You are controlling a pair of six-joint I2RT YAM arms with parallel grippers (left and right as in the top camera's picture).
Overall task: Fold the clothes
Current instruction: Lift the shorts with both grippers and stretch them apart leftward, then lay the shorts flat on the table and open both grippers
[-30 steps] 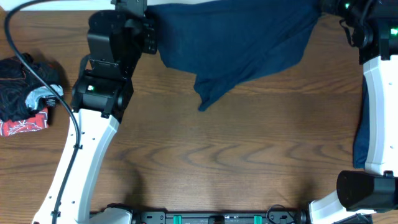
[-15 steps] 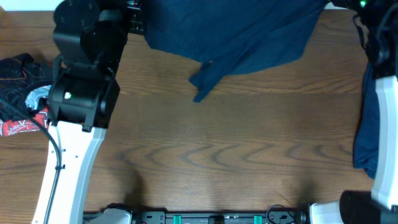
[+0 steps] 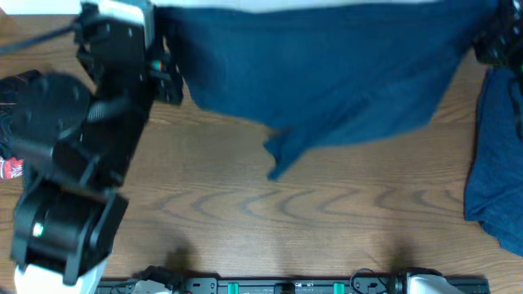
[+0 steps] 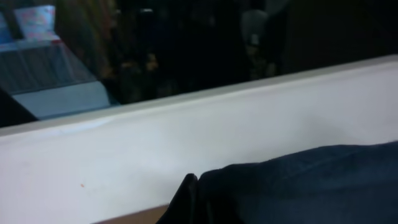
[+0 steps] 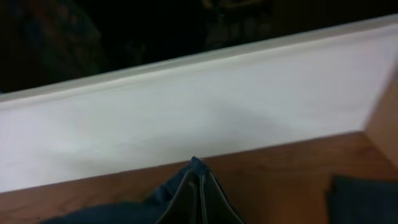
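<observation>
Dark navy shorts (image 3: 327, 73) hang stretched wide across the back of the table, one pointed corner drooping at the middle. My left gripper (image 3: 166, 72) is shut on their left edge; in the left wrist view the dark fingertips (image 4: 188, 190) press together against the navy cloth (image 4: 298, 186). My right gripper (image 3: 493, 42) is shut on their right edge; in the right wrist view a small peak of blue cloth (image 5: 196, 165) sticks out above the shut fingers (image 5: 200, 196). Another blue piece (image 3: 495, 171) lies at the right table edge.
A bundle of dark, red and white garments (image 3: 10, 122) sits at the far left, mostly hidden behind my left arm (image 3: 73, 171). A white wall (image 5: 186, 106) runs along the table's back edge. Bare wooden tabletop (image 3: 310, 229) fills the front half.
Both arms have risen toward the camera with the shorts between them. The cloth now spreads wider and looks larger, and its drooping corner sits lower in the overhead view.
</observation>
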